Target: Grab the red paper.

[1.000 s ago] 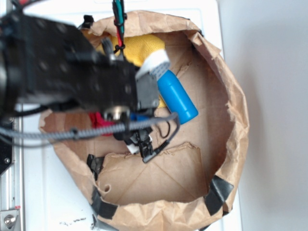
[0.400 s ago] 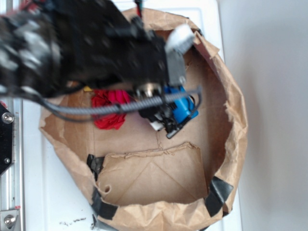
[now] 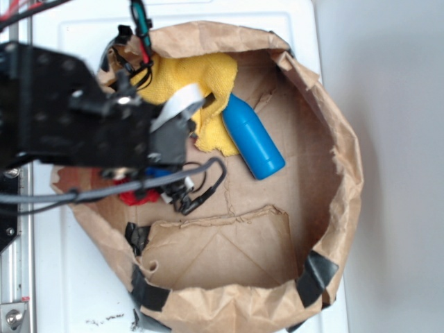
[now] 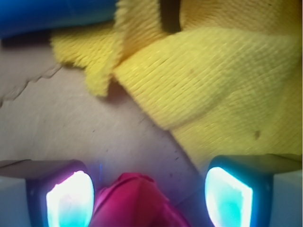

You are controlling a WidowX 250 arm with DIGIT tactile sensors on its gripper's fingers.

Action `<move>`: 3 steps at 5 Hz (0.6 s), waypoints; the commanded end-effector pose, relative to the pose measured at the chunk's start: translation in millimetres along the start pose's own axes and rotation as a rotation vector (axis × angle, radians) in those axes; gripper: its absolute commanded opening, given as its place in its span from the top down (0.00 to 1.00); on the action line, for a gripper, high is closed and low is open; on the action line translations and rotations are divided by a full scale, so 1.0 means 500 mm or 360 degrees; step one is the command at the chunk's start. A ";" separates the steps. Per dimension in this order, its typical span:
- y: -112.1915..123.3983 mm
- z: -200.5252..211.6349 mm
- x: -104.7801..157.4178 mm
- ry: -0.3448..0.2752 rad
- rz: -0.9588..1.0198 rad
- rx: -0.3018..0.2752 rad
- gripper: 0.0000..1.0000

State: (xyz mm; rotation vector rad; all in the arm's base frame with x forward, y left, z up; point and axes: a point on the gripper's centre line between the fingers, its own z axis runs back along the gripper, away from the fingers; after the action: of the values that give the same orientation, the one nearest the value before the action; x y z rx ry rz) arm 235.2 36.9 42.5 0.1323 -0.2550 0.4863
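Gripper [image 4: 149,196] open, fingers [image 4: 70,197] spread either side of the red paper [image 4: 135,203], which sits at 6 o'clock in the wrist view, not yet pinched. Step looks like final approach; next move: descend a bit, then close. Exterior view: arm hides most of the wad, only a red sliver [image 3: 135,197] at 9 o'clock in the paper bag [image 3: 343,173]. Yellow cloth [image 4: 222,75] close at 1 o'clock; blue bottle [image 3: 251,137] clear.

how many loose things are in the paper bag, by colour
red: 1, the red paper, sitting between the open fingers
yellow: 1, the yellow cloth
blue: 1, the blue bottle
total: 3, all inside the brown paper bag
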 end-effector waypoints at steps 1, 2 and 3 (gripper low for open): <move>-0.003 0.071 0.026 -0.0058 -0.0023 -0.0159 0.00; -0.034 0.108 0.099 0.0014 0.0051 -0.0244 0.00; -0.038 0.110 0.124 0.0009 0.0080 -0.0244 0.00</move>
State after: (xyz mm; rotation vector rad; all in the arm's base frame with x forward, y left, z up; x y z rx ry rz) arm 275.4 28.0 95.5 -0.0106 -0.2295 0.5011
